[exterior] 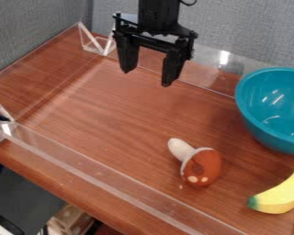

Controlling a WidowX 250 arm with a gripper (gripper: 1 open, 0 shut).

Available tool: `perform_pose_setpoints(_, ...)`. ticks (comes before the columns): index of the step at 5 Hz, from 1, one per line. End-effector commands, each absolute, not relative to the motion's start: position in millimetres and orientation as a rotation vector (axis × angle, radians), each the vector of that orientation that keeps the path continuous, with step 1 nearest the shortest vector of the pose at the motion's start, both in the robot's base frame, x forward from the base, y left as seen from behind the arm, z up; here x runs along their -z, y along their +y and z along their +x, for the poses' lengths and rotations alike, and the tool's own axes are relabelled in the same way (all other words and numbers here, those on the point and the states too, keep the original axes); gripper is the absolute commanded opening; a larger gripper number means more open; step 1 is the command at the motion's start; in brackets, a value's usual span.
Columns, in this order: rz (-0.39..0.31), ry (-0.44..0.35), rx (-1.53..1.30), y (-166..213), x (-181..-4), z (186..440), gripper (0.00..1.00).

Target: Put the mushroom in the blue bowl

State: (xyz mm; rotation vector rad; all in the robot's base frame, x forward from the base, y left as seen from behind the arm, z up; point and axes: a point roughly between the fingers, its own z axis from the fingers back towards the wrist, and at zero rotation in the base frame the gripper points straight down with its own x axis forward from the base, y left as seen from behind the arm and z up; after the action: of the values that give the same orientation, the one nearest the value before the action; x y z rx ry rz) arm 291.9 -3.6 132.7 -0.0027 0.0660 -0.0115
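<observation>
1. I see the gripper [151, 66] up near the back of the table [100, 101], pointing straight down, black fingers spread wide apart.
2. Nothing sits between the fingers; the claw is empty and hangs clear above the wood surface.
3. The mushroom [197, 163] lies on its side at the front of the table, well apart from the gripper, toward the near edge.
4. Its reddish-brown cap points toward the front edge, and its cream stem points back and to the left in the camera view.
5. The blue bowl [277, 110] stands upright at the right side of the table, partly cut off by the picture's edge. From here its shiny inside looks empty.
6. The mushroom is outside the bowl, in front of it and to its left, near but not touching.
7. A yellow banana [282, 193] lies at the front right corner, just right of the mushroom and in front of the bowl, with a gap between it and both.
8. A clear plastic wall [76, 158] runs round the table's edge; the front strip passes just in front of the mushroom.
9. The gripper is left of the bowl and farther back than the mushroom, over bare wood.
</observation>
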Motion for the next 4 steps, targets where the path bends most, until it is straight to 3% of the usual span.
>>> perform_pose_setpoints(1,-0.004,0.080,0.016,-7,-127.4,288,1.00)
perform_pose_setpoints(3,-0.026,0.049,0.119,-61,-103.4,250,1.00)
perform_pose_setpoints(4,-0.021,0.022,0.165,-79,-87.3,243,1.00)
